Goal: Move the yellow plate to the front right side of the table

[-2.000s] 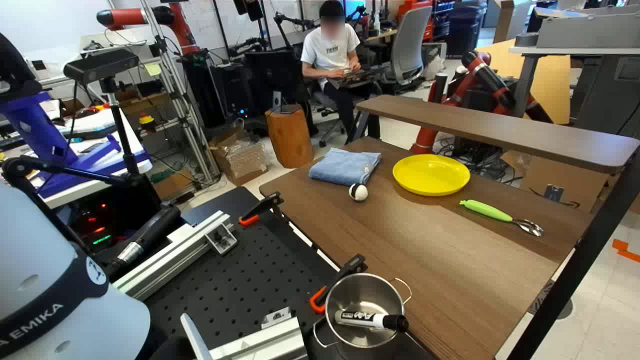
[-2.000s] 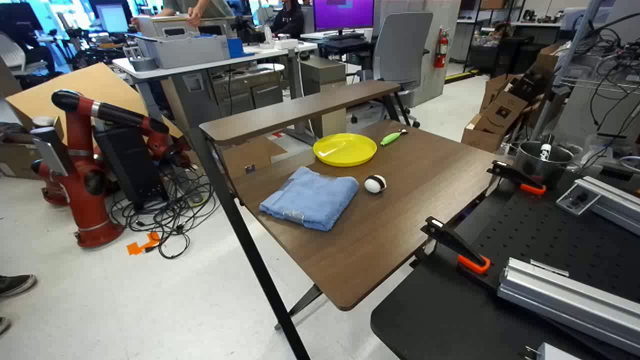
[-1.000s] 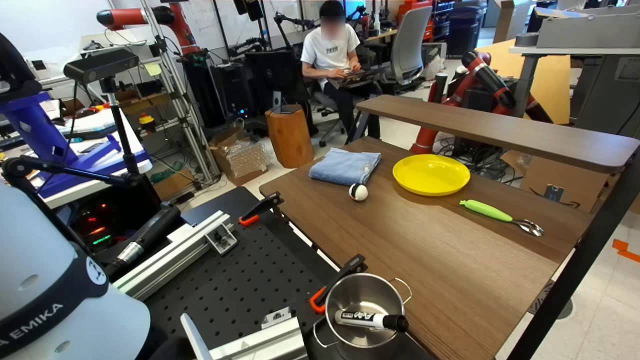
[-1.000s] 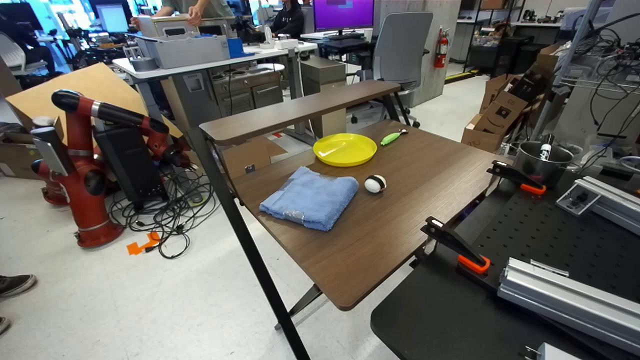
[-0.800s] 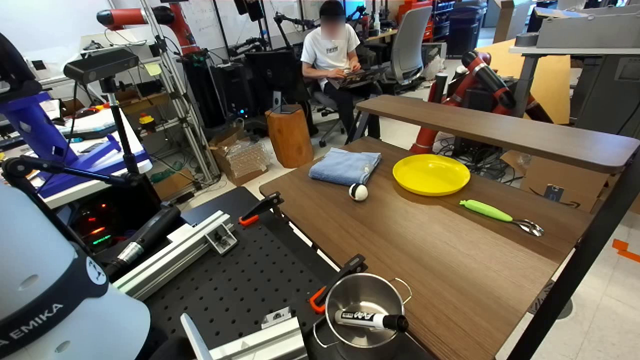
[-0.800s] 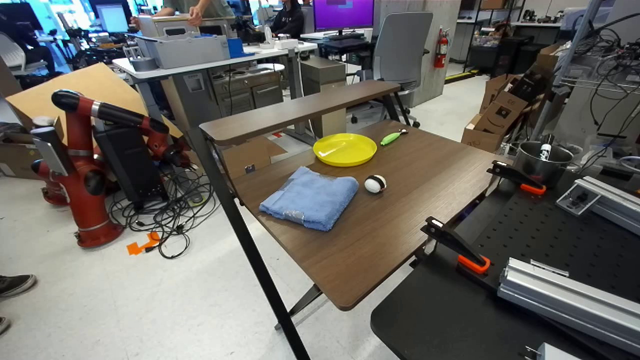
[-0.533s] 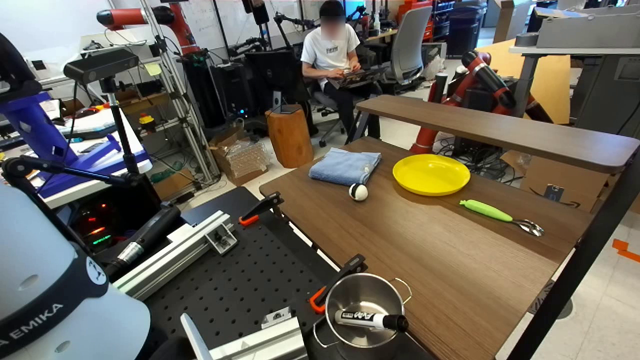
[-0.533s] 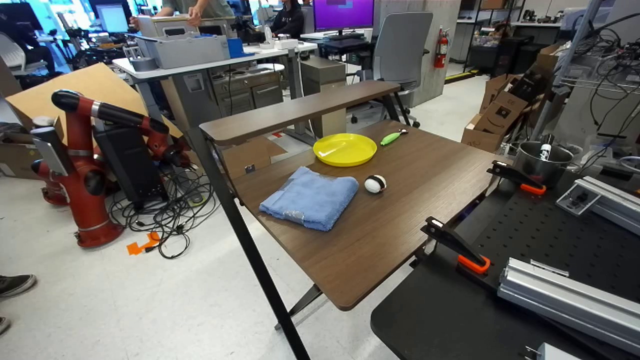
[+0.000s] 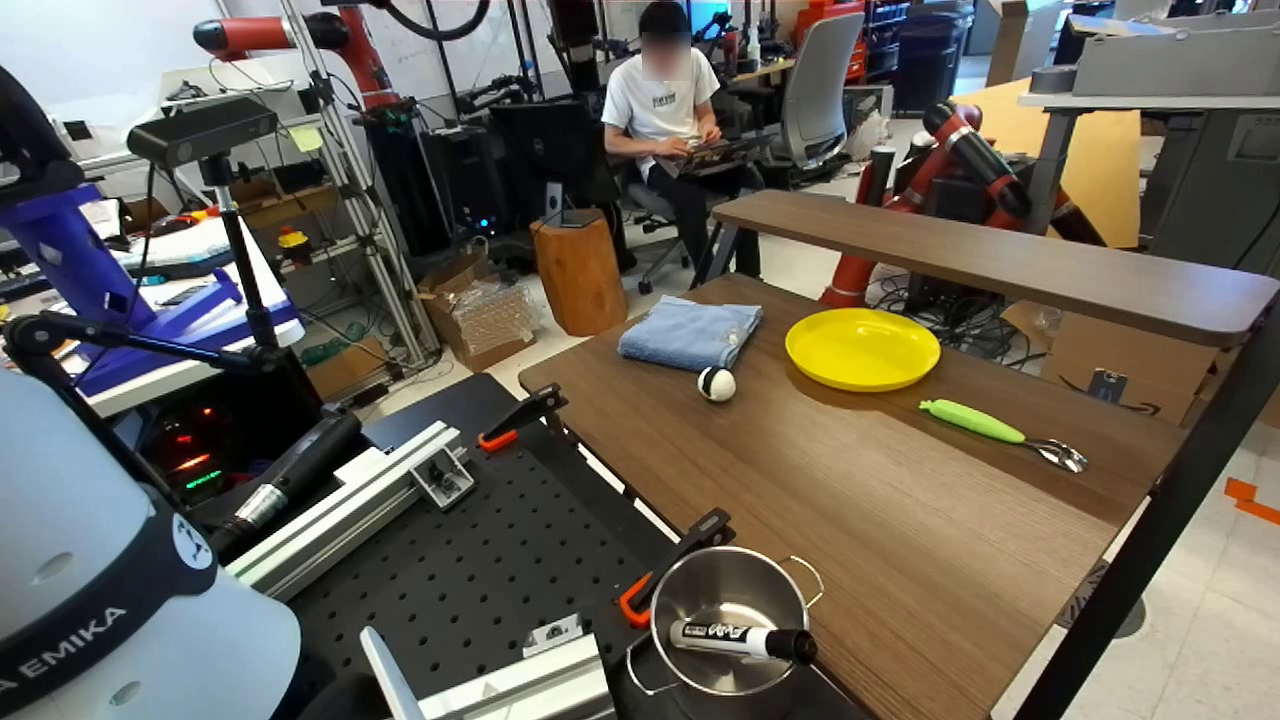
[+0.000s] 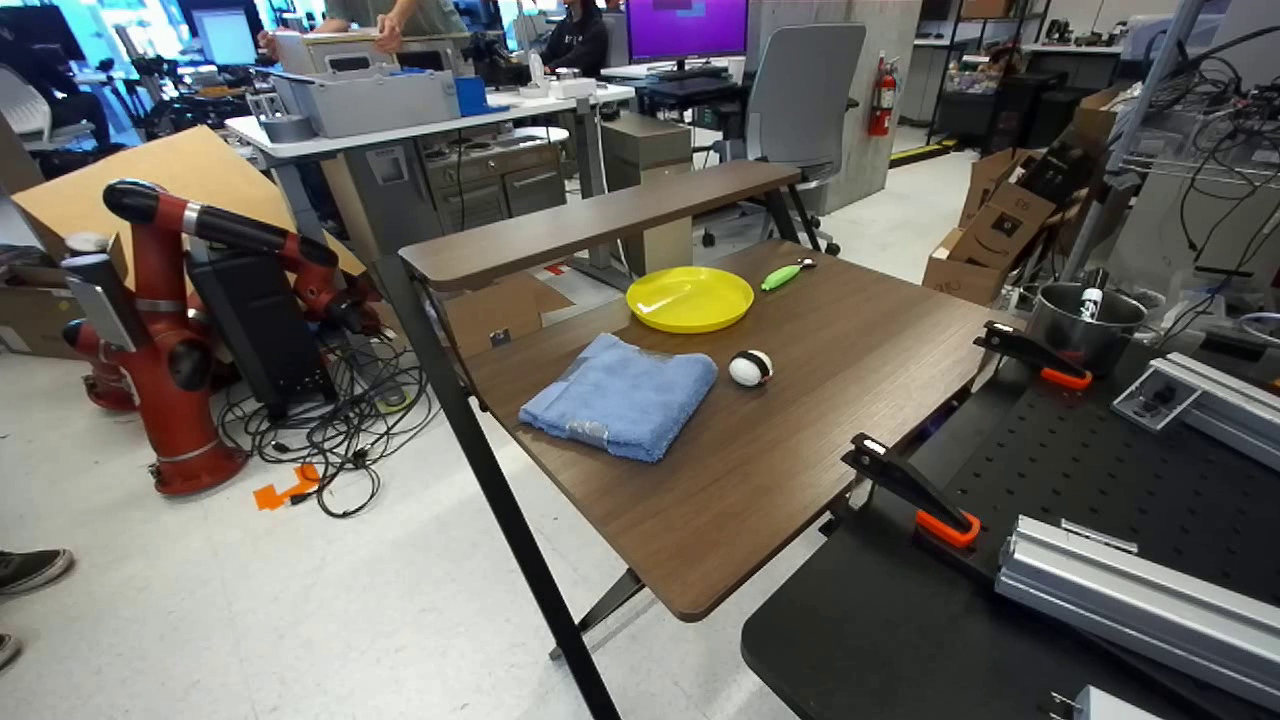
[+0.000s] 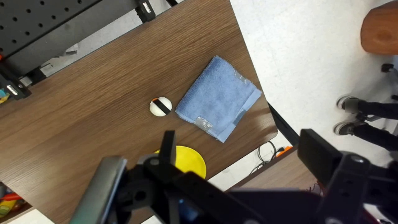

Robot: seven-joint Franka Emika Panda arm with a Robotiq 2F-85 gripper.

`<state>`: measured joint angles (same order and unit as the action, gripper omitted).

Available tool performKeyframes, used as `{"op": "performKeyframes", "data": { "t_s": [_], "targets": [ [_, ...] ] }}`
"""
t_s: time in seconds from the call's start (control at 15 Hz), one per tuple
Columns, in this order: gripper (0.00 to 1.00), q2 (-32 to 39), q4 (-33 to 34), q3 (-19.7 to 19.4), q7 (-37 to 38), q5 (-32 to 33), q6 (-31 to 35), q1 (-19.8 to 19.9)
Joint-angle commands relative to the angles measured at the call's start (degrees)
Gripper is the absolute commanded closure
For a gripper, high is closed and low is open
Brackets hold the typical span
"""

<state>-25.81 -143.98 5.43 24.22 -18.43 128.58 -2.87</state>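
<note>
The yellow plate (image 9: 863, 350) lies flat on the brown wood-grain table (image 9: 850, 480), near the raised shelf. It also shows in an exterior view (image 10: 690, 300) and partly in the wrist view (image 11: 191, 161), where a finger hides some of it. My gripper (image 11: 239, 137) is open and empty in the wrist view, its fingers wide apart, high above the table. The plate shows behind and beside one finger, apart from it. Dark parts at the top edge of an exterior view seem to belong to my arm; I cannot tell which part.
A folded blue towel (image 9: 690, 333) and a white ball with a black band (image 9: 716, 384) lie beside the plate. A green-handled scoop (image 9: 975, 420) lies on its other side. A steel pot (image 9: 690, 590) holds a marker. A raised shelf (image 9: 1000, 255) spans the table's far edge.
Dark parts at the top edge of an exterior view have moved right and lower, and a black cable loop has come into view. The plate and other table objects have not moved.
</note>
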Motion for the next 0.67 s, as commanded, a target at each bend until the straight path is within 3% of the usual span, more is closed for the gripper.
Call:
{"op": "performKeyframes", "data": {
  "t_s": [0.0,0.6],
  "targets": [
    [0.00,4.90,2.63,-1.06,1.20,-1.41,2.29,1.74],
    [0.00,20.20,7.32,-4.55,3.34,-1.29,11.39,5.74]
  ]
}}
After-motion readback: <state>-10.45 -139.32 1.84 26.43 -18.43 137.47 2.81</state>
